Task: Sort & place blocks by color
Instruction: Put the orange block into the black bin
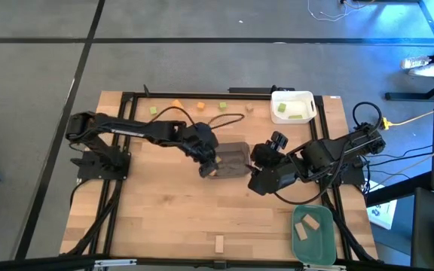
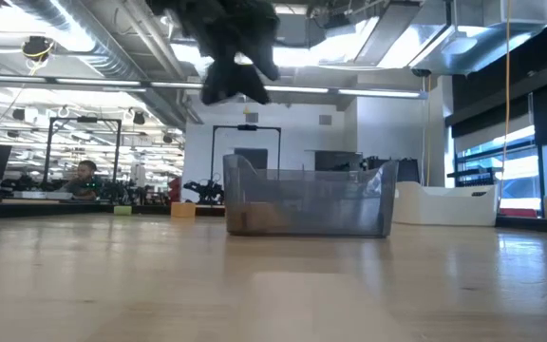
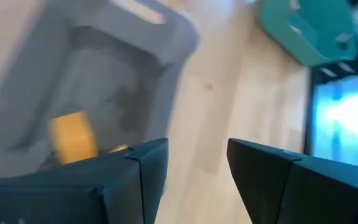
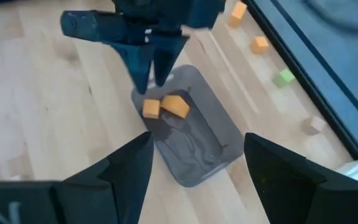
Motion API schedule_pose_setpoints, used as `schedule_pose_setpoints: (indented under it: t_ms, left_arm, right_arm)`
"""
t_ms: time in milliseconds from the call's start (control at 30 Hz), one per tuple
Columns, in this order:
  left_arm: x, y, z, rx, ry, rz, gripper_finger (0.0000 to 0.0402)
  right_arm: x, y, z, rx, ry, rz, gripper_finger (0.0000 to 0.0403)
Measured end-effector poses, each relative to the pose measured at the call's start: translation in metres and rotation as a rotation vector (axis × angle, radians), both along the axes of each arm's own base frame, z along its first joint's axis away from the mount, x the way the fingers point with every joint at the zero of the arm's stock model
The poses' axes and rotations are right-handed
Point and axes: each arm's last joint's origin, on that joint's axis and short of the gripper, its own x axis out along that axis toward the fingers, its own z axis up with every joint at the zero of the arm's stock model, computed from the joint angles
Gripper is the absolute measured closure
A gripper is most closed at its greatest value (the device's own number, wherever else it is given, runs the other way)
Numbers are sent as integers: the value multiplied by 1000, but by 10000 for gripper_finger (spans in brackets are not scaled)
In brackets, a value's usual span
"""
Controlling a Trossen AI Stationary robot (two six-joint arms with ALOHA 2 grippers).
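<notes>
Two orange blocks (image 4: 151,109) (image 4: 176,106) lie inside the grey tray (image 1: 236,154) at mid-table. My left gripper (image 1: 208,167) hangs open over the tray's left end with nothing between its fingers; it also shows in its own wrist view (image 3: 197,155) and in the right wrist view (image 4: 152,78). My right gripper (image 1: 253,169) is open and empty beside the tray's right end, facing it (image 4: 194,155). Loose orange blocks (image 1: 177,104) (image 1: 200,106), green blocks (image 1: 154,110) (image 1: 222,106) and a tan block (image 1: 249,108) lie near the far edge. A tan bar (image 1: 218,242) lies at the near edge.
A white tray (image 1: 301,96) at the far right holds green blocks (image 1: 292,111). A green tray (image 1: 324,242) at the near right holds tan blocks (image 1: 305,226). Bare wood spreads over the table's near left part. Cables run along the right edge.
</notes>
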Motion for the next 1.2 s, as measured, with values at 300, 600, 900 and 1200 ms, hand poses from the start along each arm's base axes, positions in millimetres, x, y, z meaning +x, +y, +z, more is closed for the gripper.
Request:
schedule_pose_setpoints:
  t_ms: [300, 600, 900, 1200]
  left_arm:
    - [-59, 18, 43, 69, 71, 371, 244]
    - [-93, 83, 44, 121, 191, 547, 244]
    - [-117, 157, 23, 69, 295, 731, 244]
    - [-124, 216, -15, 265, 386, 429, 244]
  right_arm:
    - [9, -14, 2, 78, -81, -125, 153]
    - [24, -58, 1, 57, 12, -70, 153]
    - [29, -110, 1, 33, 45, -156, 153]
    - [30, -153, 3, 16, 35, -250, 153]
